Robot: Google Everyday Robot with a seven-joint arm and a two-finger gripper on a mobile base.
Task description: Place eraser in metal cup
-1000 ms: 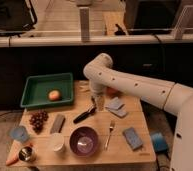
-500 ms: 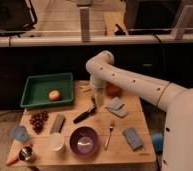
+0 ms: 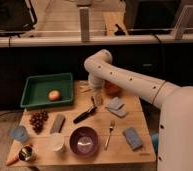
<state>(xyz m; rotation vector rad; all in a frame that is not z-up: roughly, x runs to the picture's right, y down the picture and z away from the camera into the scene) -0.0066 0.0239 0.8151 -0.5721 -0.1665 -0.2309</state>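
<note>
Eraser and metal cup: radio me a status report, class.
Gripper mid-table, by black-handled utensil. Eraser flat beside grapes, ungripped. Metal cup lower-left in view, light blue cup beside it.

Dim, warm light from above; dark beyond the table (image 3: 140,119). The gripper (image 3: 97,98) hangs shaded over its back middle.

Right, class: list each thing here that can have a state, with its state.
Flat dark grey eraser: lying on the table, not held.
Small shiny metal cup: upright, no eraser inside.
Green plastic tray: holds one orange fruit.
Round purple bowl: upright.
White cup: upright.
Gripper: above the table, near the black-handled utensil.
</note>
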